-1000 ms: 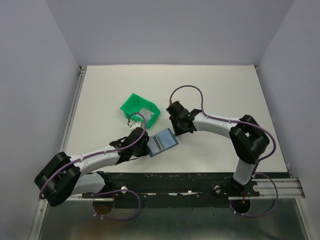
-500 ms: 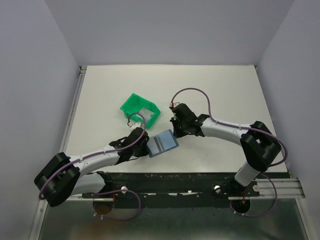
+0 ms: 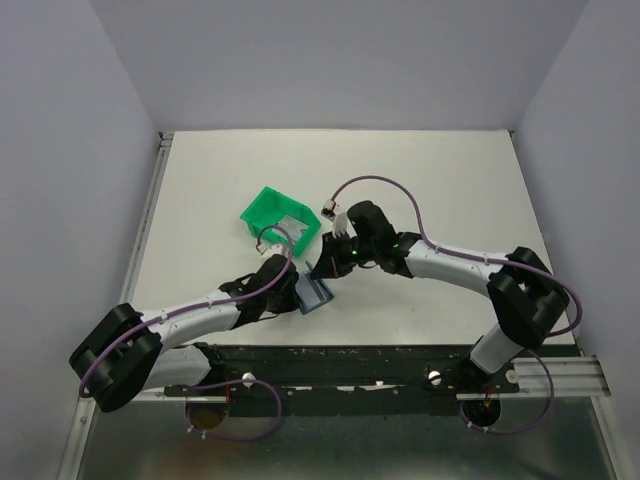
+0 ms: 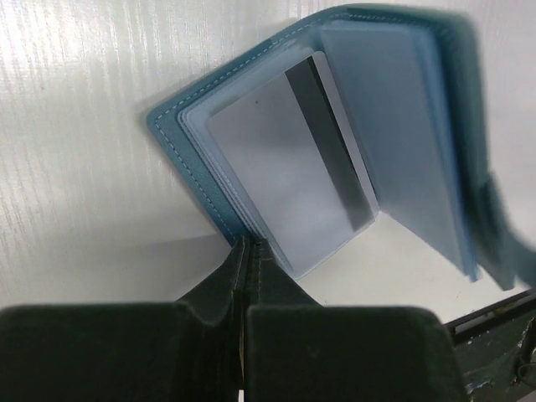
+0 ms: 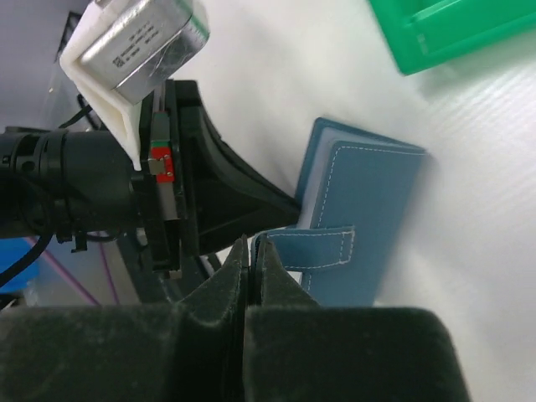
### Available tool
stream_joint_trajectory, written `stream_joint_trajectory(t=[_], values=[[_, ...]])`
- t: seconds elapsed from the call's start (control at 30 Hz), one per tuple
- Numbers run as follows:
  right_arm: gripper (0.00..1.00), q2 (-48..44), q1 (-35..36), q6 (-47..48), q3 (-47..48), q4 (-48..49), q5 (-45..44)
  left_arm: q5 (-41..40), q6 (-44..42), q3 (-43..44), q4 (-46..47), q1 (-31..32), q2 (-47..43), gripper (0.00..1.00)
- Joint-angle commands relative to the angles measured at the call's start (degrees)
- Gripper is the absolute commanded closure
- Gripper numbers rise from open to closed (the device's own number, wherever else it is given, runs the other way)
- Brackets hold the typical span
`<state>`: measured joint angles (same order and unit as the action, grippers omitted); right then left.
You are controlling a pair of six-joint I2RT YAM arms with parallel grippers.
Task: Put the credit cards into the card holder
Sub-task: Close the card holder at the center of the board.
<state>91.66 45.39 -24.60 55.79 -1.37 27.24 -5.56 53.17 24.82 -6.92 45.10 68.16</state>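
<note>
Anchoring is falling to the left gripper (image 4: 245, 251), clamping the card holder (image 5: 373, 201) by its edge, while the right gripper (image 5: 251, 247) is pinching its strap (image 5: 318, 247), seemingly to fold it shut.

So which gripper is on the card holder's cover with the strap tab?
The right gripper: its tips pinch the card holder at the cover edge beside the strap tab. The left gripper pinches the opposite cover, where the striped credit card lies.
</note>
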Motion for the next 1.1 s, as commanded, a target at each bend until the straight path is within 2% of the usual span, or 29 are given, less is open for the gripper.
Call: stream_joint_trajectory(t=[0.0, 0.13, 0.17, 0.27, 0.3, 0.37, 0.53, 0.73, 0.8, 0.83, 0.93, 1.07], values=[[1.00, 3.8, 2.7, -6.2, -2.0, 8.0, 9.3, 1.3, -0.1, -1.6, -0.6, 0.0, 0.3, 1.00], [0.99, 6.4, 4.3, -11.4, -3.3, 14.9, 12.3, 1.3, 0.4, -2.9, -0.2, 0.1, -0.5, 1.00], [0.93, 7.0, 4.4, -12.7, -3.8, 16.6, 12.7, 1.3, 0.6, -3.3, -0.1, 0.0, -0.7, 1.00], [0.54, 6.1, 4.3, -14.9, -4.9, 19.3, 12.0, 1.4, 1.1, -4.0, 0.1, 0.0, -1.0, 1.00], [0.45, 5.3, 4.3, -14.8, -4.9, 19.0, 11.3, 1.4, 1.1, -4.2, 0.2, 0.0, -1.0, 1.00], [0.35, 3.7, 4.4, -14.5, -4.7, 18.4, 9.9, 1.5, 1.2, -4.4, 0.3, 0.0, -1.3, 1.00], [0.33, -2.0, 3.8, -12.8, -4.7, 14.6, 3.4, 1.4, 1.4, -5.0, 0.3, 0.0, -1.5, 1.00], [0.33, -11.5, 1.6, -11.6, -9.4, 13.0, -6.3, 1.5, 1.8, -5.3, 0.7, 0.0, -1.5, 1.00], [0.33, -13.4, 0.5, -10.4, -10.0, 9.7, -11.7, 1.5, 1.8, -5.3, 0.7, 0.0, -1.5, 1.00], [0.33, -13.6, 0.1, -9.9, -9.2, 5.2, -15.8, 1.5, 1.7, -5.2, 0.8, 0.0, -1.4, 1.00], [0.45, -11.1, -1.0, -8.5, -5.5, -5.6, -24.8, 1.6, 1.6, -5.0, 0.7, 0.0, -1.3, 1.00], [0.56, -4.1, -1.3, -5.6, -2.2, -8.5, -24.5, 1.6, 1.4, -5.0, 0.6, 0.0, -1.3, 1.00]])
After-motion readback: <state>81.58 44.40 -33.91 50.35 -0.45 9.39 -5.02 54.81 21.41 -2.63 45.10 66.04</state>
